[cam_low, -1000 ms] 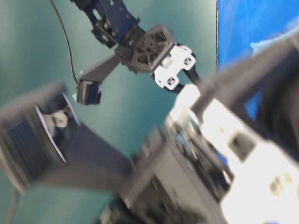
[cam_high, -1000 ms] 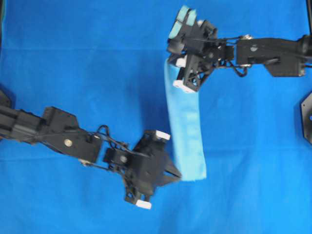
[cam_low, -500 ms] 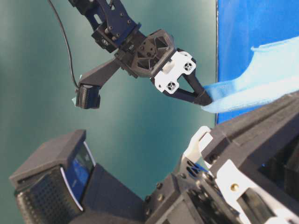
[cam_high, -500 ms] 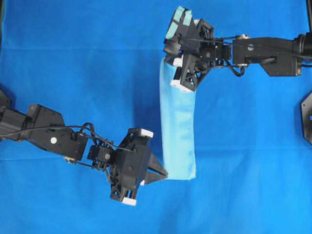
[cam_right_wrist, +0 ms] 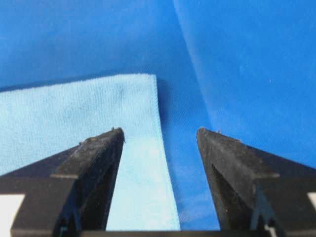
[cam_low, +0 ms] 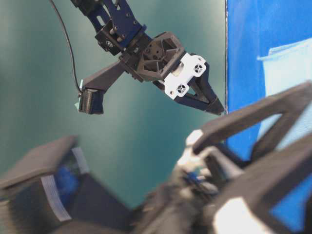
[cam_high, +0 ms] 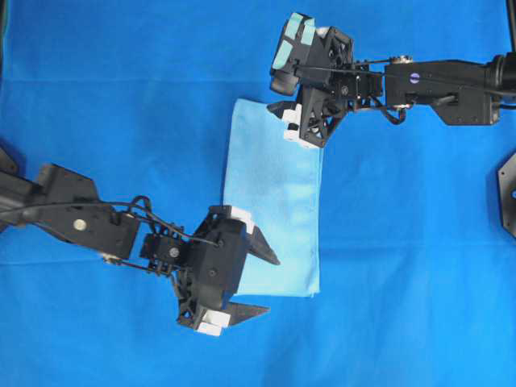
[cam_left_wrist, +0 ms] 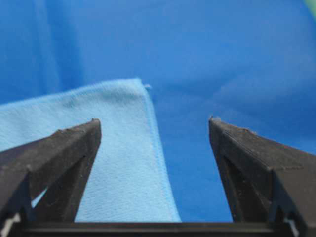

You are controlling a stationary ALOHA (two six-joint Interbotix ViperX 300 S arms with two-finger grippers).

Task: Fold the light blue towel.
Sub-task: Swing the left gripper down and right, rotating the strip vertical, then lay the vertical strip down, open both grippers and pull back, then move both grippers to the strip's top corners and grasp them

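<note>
- Royal-blue table covering [cam_high: 121,97] spreads flat under everything, with wide bare cloth to the upper left and along the right side of the overhead view.
- On it the light blue towel [cam_high: 274,201] lies flat as a tall rectangle near the middle, its long edges running up and down the overhead view and its lower edge straight.
- My left gripper [cam_high: 260,284] sits at the towel's lower left corner, jaws spread wide and holding nothing; one finger reaches over the towel's left edge, the other lies below the bottom edge over bare cloth.
- From my left wrist, the stitched hem and one towel corner [cam_left_wrist: 143,85] show between my fingers.
- My right gripper [cam_high: 284,113] hangs at the towel's top edge, jaws apart and empty.
- From my right wrist, the towel's corner [cam_right_wrist: 152,77] lies between my fingers, with bare cloth to its right.
- Neither gripper touches the towel.
</note>
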